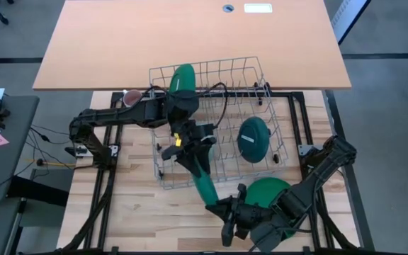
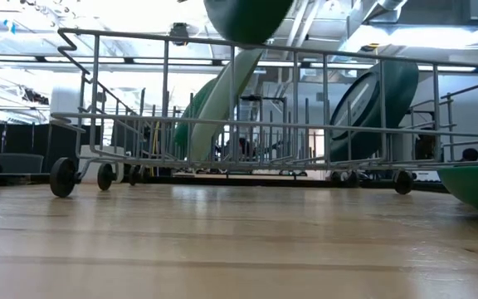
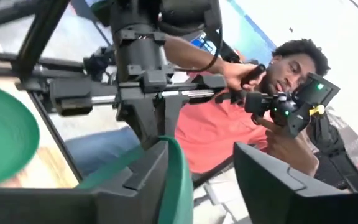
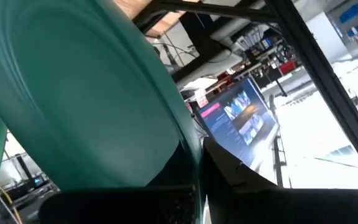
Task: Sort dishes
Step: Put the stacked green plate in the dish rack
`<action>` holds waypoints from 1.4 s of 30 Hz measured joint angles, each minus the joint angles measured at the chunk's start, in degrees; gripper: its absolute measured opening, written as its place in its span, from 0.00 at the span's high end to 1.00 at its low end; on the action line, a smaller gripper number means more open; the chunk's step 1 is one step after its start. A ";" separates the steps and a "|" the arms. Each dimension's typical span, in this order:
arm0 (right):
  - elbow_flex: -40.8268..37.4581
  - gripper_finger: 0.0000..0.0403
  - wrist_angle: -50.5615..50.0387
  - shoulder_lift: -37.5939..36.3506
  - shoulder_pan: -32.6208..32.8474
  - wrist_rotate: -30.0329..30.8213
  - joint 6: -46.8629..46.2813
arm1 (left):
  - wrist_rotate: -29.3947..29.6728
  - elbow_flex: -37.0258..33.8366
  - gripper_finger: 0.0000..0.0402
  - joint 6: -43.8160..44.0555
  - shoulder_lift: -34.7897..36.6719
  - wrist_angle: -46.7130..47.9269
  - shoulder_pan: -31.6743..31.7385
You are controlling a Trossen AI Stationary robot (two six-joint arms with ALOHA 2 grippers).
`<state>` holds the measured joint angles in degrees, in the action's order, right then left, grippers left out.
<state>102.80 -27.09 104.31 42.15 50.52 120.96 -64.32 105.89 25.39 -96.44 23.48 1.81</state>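
My right gripper (image 1: 223,210) is shut on a large dark green plate (image 1: 204,180) that stands on edge above the wire rack's near side (image 1: 190,183). My left gripper (image 1: 190,150) is open at the plate's far rim (image 3: 178,177), which stands between its fingers. A green plate (image 1: 183,78) leans upright in the rack's far left slots. A dark teal plate (image 1: 253,138) leans in the rack's right part. Another large dark green plate (image 1: 266,190) lies on the table under my right arm. My right gripper pinches the large plate's near rim (image 4: 190,149) between its two fingers, coming from the table's near side. The plate stands on edge, lifted clear of table and rack (image 2: 247,21). My left gripper has the plate's far rim right beside one finger (image 3: 148,180); I cannot tell whether it touches.
A pinkish-white mug (image 1: 132,95) stands at the rack's far left corner, by my left arm. The rack's wire walls (image 2: 222,124) rise around the plates. A person in a red shirt (image 3: 216,130) stands beyond the table with a hand-held controller. Bare wood lies at the table's near left (image 1: 140,212).
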 joint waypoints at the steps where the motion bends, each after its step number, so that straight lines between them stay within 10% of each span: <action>1: 0.00 0.98 0.52 0.00 0.04 0.17 -0.49 | 0.05 0.00 0.53 -0.62 0.01 -0.84 0.19; 12: -0.24 0.99 12.43 0.11 0.25 -1.26 -1.60 | -0.10 0.27 0.47 0.02 0.94 -15.59 2.70; 29: -0.11 0.99 24.83 -0.07 -0.79 3.50 6.46 | 3.56 9.94 0.47 -3.88 0.94 -12.74 4.99; 42: -0.09 0.99 33.32 -11.55 -9.82 8.16 -0.96 | 45.00 20.02 0.53 -29.00 9.18 17.65 0.11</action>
<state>102.72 6.22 92.76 32.33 58.68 119.99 -19.31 125.91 -3.61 -87.26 41.13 1.92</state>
